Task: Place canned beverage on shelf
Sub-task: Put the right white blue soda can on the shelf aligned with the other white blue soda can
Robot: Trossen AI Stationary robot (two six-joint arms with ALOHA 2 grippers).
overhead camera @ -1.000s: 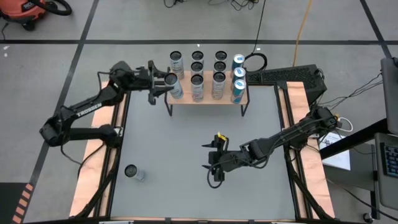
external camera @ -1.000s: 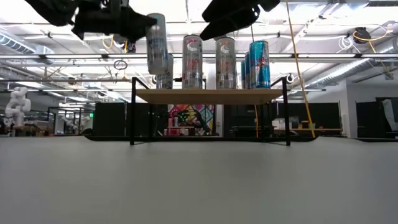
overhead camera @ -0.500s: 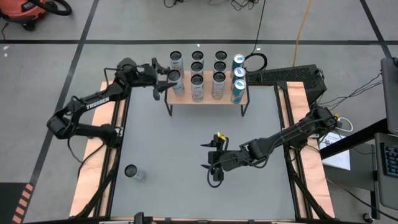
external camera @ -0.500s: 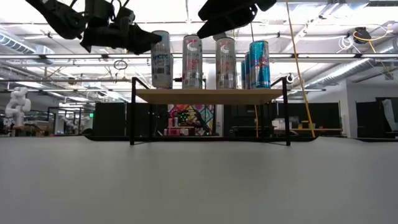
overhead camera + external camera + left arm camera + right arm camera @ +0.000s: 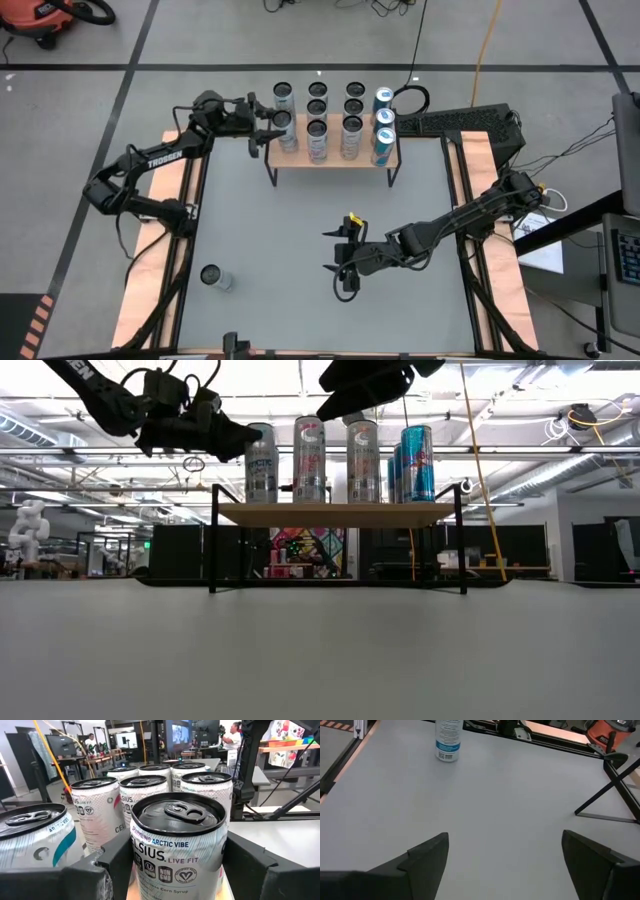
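Note:
A white Celsius can (image 5: 177, 835) stands upright at the left end of the shelf (image 5: 330, 157), with my left gripper (image 5: 268, 128) shut on it. In the low view the can (image 5: 261, 460) has its base at the plank's top (image 5: 340, 513); whether it rests there I cannot tell. Several more cans stand in rows on the plank, three blue ones (image 5: 383, 125) at its right end. My right gripper (image 5: 345, 268) hangs open over the middle of the table, nothing between its fingers (image 5: 425, 857). My left gripper pinches the can's side wall (image 5: 136, 865) between its two fingers (image 5: 112, 867), one on each side of the body below the rim. The fingers lie level and come from the table's left side. The can stays upright, top up.
One more can (image 5: 212, 277) stands alone on the grey table near its front left, also seen in the right wrist view as a can (image 5: 449, 740). The shelf's black legs (image 5: 270, 175) stand on the far part of the table. A power cord and keyboard lie beyond the far right.
My left gripper has carried the can from above the shelf's front left corner toward the table's far edge and down, until its base is level with the plank beside the other cans. The can stayed upright. My right arm kept still.

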